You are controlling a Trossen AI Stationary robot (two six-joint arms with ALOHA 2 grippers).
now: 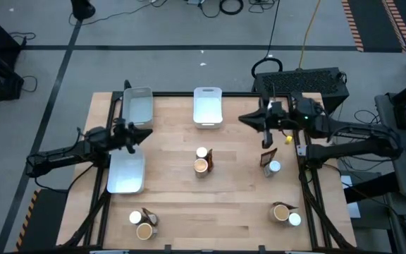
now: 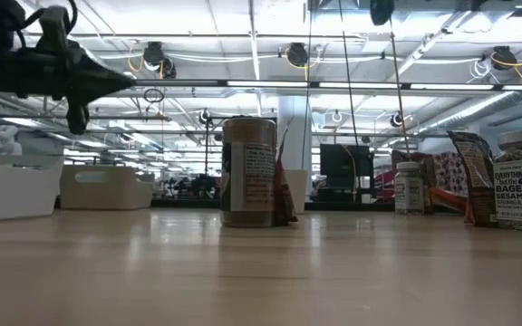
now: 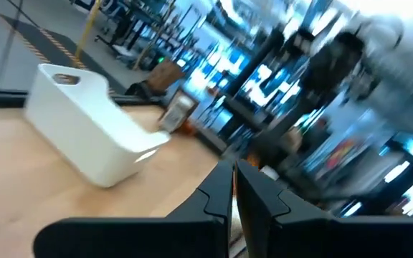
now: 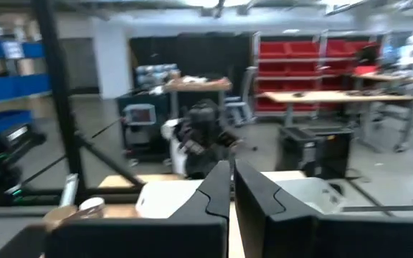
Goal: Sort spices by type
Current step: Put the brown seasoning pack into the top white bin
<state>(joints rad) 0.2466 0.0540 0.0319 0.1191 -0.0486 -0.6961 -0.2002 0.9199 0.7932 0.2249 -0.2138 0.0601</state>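
Wooden and pale, the table top (image 1: 224,212) carries the spices in four small mixed groups: a white-topped jar (image 1: 201,152) with a tan-topped jar (image 1: 201,166) and a dark brown packet (image 1: 209,159) in the middle, a second group (image 1: 270,163) near the right edge, and two more groups at the near corners (image 1: 142,224) (image 1: 286,214). Three white plastic trays (image 1: 208,106) (image 1: 137,104) (image 1: 126,171) hold nothing, so I judge that the sorting is not yet begun. The left gripper (image 1: 134,137) hangs above the table between the two left trays, its jaws closed together on nothing. The right gripper (image 1: 247,118) hangs near the far right corner, jaws also pressed shut and empty. As the next move, one gripper must open, come down over one jar and close around it without pushing the neighbours, which stand touching or just beside it.
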